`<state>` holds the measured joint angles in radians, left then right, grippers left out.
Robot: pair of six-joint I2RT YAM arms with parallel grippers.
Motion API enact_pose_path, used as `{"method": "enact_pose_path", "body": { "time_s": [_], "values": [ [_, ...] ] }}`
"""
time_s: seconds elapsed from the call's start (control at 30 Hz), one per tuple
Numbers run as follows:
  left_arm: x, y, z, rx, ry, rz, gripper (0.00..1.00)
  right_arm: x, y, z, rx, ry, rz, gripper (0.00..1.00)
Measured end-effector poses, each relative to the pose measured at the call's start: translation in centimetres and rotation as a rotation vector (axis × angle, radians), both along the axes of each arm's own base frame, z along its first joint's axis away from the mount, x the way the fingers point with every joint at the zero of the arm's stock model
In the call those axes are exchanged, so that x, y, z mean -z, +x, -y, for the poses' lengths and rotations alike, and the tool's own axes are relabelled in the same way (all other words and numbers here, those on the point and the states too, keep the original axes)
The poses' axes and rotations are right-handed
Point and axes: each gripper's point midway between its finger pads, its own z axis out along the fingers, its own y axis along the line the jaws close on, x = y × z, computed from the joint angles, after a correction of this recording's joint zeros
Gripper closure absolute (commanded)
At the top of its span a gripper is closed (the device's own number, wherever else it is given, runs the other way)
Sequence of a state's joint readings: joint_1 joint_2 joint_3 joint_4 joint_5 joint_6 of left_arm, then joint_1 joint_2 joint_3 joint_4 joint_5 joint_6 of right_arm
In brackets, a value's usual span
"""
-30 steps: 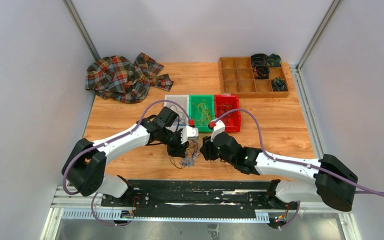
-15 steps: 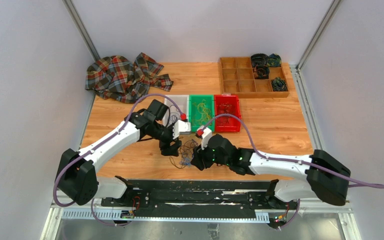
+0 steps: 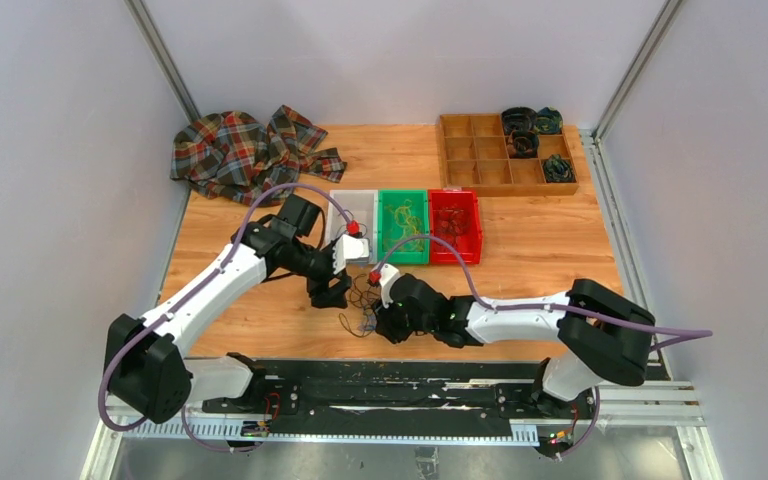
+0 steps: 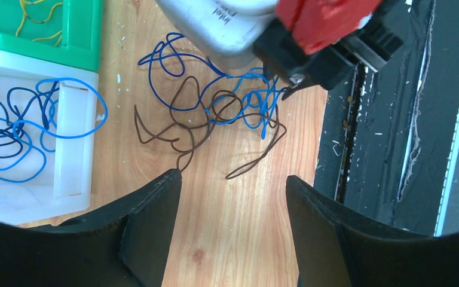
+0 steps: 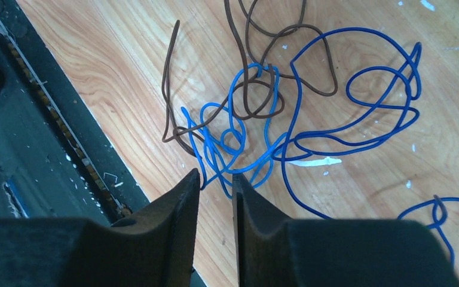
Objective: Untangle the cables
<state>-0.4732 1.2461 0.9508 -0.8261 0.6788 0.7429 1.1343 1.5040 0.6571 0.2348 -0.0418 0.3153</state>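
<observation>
**Top view.** Your cables lie in one small tangle close to the near edge of the table, a little left of its middle. They sit just in front of the white bin. The green bin and red bin stand in a row to the right of the white one, and a yellow bundle lies in the green. Your left gripper is at the tangle's left side. Your right gripper is at its near right side. A plaid cloth lies at the far left corner and a wooden tray at the far right corner.

**Left wrist view.** Your left jaws are spread wide, with only bare wood between them. The cables lie beyond the tips, blue and brown, looped through each other. The right gripper's tip touches the blue on the side toward the near edge. A blue bundle lies in the white bin, with one loop over its rim.

**Right wrist view.** Your right jaws are nearly together, and the narrow slit between them shows blue cable at the tips. Blue loops end right at the tips. The rest of the tangle spreads beyond them, brown crossing blue, hard by the near edge.
</observation>
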Motion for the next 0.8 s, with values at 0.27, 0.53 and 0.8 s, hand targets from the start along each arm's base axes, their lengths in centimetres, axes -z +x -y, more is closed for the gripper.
{"method": "enact_pose_path", "body": {
  "time_s": [0.27,0.53,0.8],
  "values": [
    [-0.7,-0.5,-0.2,0.014,0.003,0.002,0.31,-1.0,0.5,-1.0,0.001,0.054,0.025,0.99],
    [-2.3,-0.5,-0.1,0.016,-0.014,0.017,0.31,-6.6,-0.3,0.6,0.011,0.204,0.081,0.99],
    [-5.9,-1.1,1.6,0.085,-0.044,0.065,0.31,-13.4,-0.9,1.8,0.011,0.369,0.153,0.99]
  ]
}}
